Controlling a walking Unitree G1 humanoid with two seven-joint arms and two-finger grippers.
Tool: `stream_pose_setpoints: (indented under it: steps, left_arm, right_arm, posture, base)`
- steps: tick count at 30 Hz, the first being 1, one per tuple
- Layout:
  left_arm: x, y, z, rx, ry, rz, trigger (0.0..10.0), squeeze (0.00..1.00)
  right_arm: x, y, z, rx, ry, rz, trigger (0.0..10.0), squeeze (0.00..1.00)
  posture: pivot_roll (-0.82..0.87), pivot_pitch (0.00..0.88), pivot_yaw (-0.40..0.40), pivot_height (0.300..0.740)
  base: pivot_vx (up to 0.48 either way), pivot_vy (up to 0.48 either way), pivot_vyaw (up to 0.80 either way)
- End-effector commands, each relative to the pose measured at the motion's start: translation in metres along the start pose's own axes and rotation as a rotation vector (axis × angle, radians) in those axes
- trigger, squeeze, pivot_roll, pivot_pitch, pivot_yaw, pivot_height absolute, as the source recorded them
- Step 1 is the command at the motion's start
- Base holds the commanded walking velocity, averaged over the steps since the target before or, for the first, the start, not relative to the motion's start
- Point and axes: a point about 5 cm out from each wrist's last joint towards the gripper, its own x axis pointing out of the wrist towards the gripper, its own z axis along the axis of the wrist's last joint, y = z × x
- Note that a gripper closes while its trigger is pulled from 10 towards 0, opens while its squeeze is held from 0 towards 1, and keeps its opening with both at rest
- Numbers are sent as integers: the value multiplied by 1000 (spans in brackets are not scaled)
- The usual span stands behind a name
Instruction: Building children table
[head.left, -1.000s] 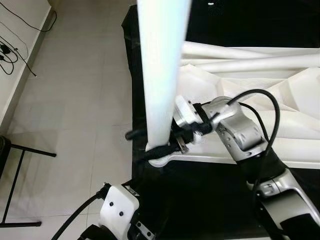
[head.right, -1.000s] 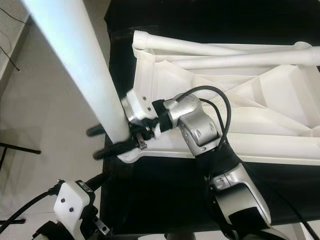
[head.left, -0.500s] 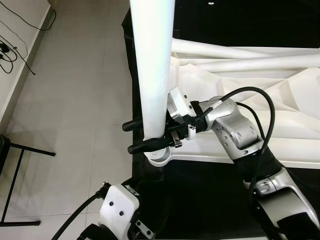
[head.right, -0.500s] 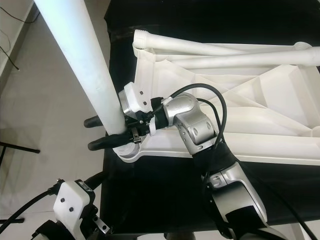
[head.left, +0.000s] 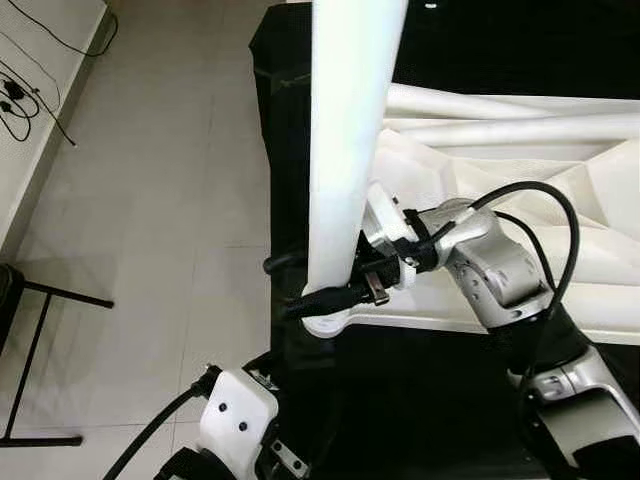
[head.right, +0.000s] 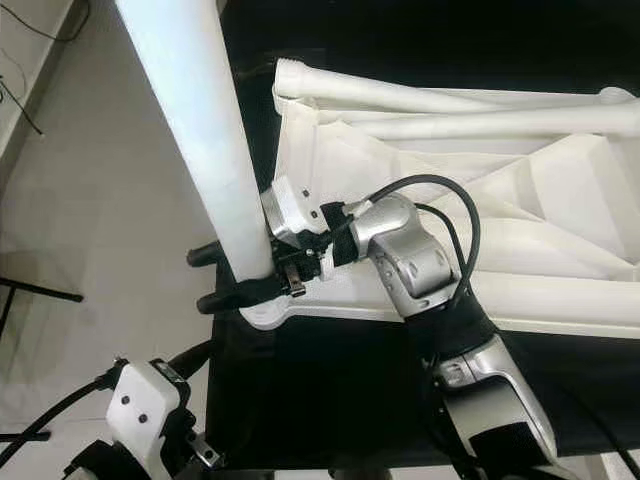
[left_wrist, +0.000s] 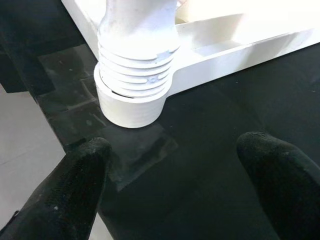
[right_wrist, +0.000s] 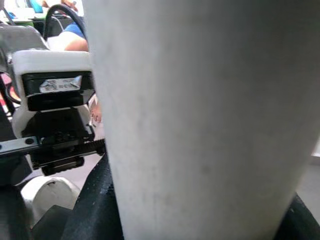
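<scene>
Gripping the tall white plastic table leg (head.left: 345, 150) just above its base, the right gripper (head.left: 320, 280) has its two black fingers clamped on either side of the tube. The leg stands upright, its ribbed end seated in the round corner socket (left_wrist: 131, 102) at the near-left corner of the upturned white plastic tabletop (head.right: 520, 215), which lies on a black cloth-covered surface (head.left: 420, 400). The left gripper (left_wrist: 175, 190) hovers low before that socket, fingers spread wide apart and empty.

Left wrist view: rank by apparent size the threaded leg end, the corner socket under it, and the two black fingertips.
1. Left gripper's fingertips, inflated by nearness.
2. Threaded leg end and corner socket look alike; not ranked.
</scene>
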Motion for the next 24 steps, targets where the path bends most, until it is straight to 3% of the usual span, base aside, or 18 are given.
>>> stream_pose_setpoints:
  steps: [1,6,14,18,24]
  left_arm:
    - [-2,-1,-7,-2,39,-3,10000,0]
    - [-1,0,-7,-1,38,-1,10000,0]
    - [0,-1,-6,0,37,1,10000,0]
    - [0,0,-7,-1,37,-2,10000,0]
    - [0,1,-7,1,38,-2,10000,0]
  right_arm:
    - [3,9,-16,79,33,56,10000,0]
    - [7,6,-20,76,59,19,10000,0]
    - [10,0,-25,73,80,-138,10000,0]
    - [11,14,-29,97,125,-187,10000,0]
    - [8,18,-37,125,181,-289,10000,0]
  posture:
    - [39,344,9,740]
    - [39,344,8,740]
    - [31,343,6,740]
    - [24,344,12,740]
    - [18,341,13,740]
  base:
    - [0,0,0]
    - [0,0,0]
    - [0,0,0]
    - [0,0,0]
    - [0,0,0]
